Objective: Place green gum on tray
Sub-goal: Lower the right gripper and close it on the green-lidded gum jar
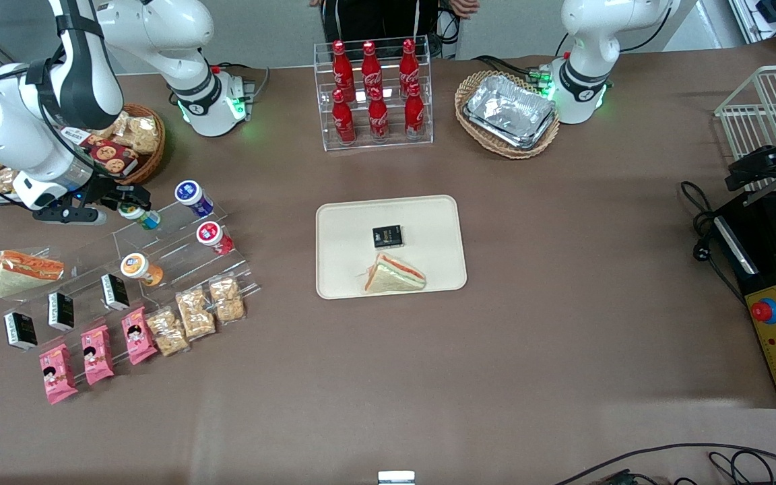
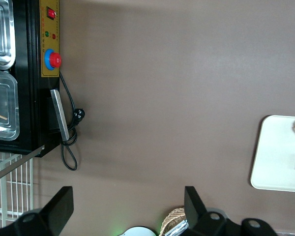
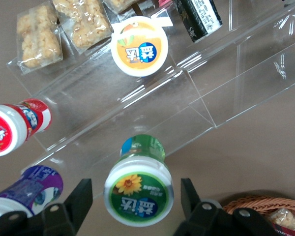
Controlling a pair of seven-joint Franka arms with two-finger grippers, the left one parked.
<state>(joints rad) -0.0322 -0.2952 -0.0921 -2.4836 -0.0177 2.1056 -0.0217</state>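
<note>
My arm reaches low over the working arm's end of the tabletop [image 1: 428, 377], wrist bent down over the clear acrylic stepped rack [image 1: 179, 249]. My jaws [image 3: 136, 196] stand apart, one finger on either side of the green gum [image 3: 138, 189], with a gap visible between each finger and the white lid; no contact is confirmed. In the front view my jaws [image 1: 133, 202] sit at the rack's uppermost step, directly over the green gum [image 1: 140, 216], which stands on that step.

The tray [image 1: 341, 269] lies well apart at the centre of the tabletop, carrying a sandwich wedge [image 1: 393, 276] and a small black packet [image 1: 387, 236].

On neighbouring steps: a blue-purple bottle [image 3: 24, 194], a red bottle [image 3: 17, 128] and an orange bottle [image 3: 139, 46].

Obscured items: in the front view my wrist covers part of the gum, leaving only a portion of lid and body visible. The wrist view cuts off my finger bases and the blue-purple bottle. A wicker basket [image 3: 255, 206] of snacks is only partly in frame.
</note>
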